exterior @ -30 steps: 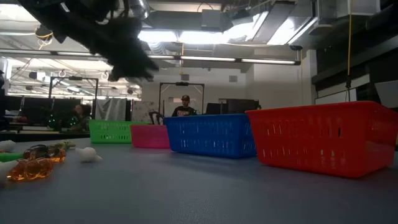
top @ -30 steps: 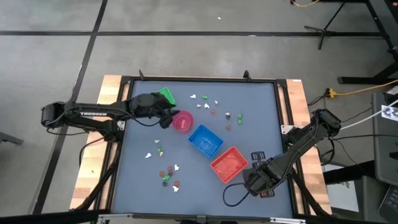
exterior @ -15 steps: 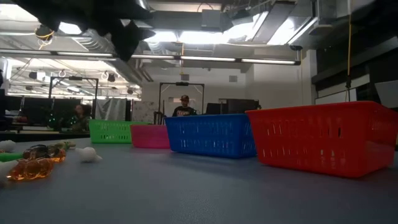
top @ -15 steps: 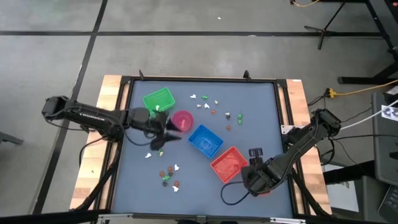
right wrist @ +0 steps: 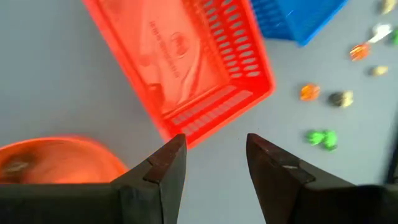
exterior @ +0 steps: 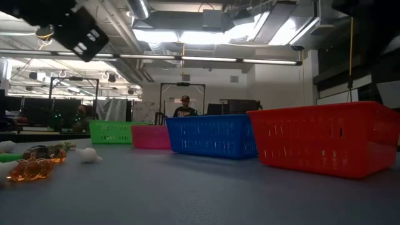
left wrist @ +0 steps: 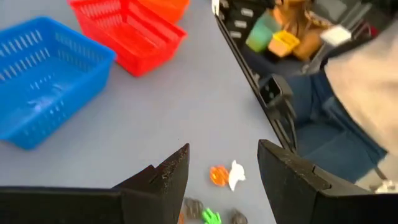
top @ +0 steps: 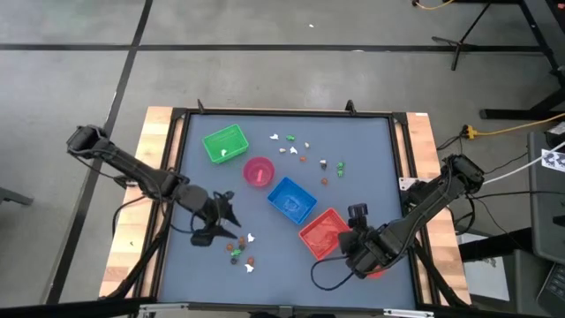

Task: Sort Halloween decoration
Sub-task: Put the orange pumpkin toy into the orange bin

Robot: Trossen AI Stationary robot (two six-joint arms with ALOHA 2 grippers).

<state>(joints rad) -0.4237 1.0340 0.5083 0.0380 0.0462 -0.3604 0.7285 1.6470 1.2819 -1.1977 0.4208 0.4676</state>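
Seen from above, the left gripper (top: 221, 219) hangs in the lower left of the frame, fingers spread with nothing between them, well above and to the upper left of a small cluster of Halloween trinkets (top: 238, 249) on the blue-grey surface (top: 371, 159). In the left wrist view an orange trinket (left wrist: 217, 175) and a white trinket (left wrist: 237, 175) touch each other between the fingers. Picking one cleanly probably means centring on a single piece, descending straight, and closing without nudging its neighbour. More trinkets (top: 296, 152) lie scattered at upper centre. The right gripper (top: 353, 231), also open and empty, is moving at lower right beside the red tray (top: 325, 232).
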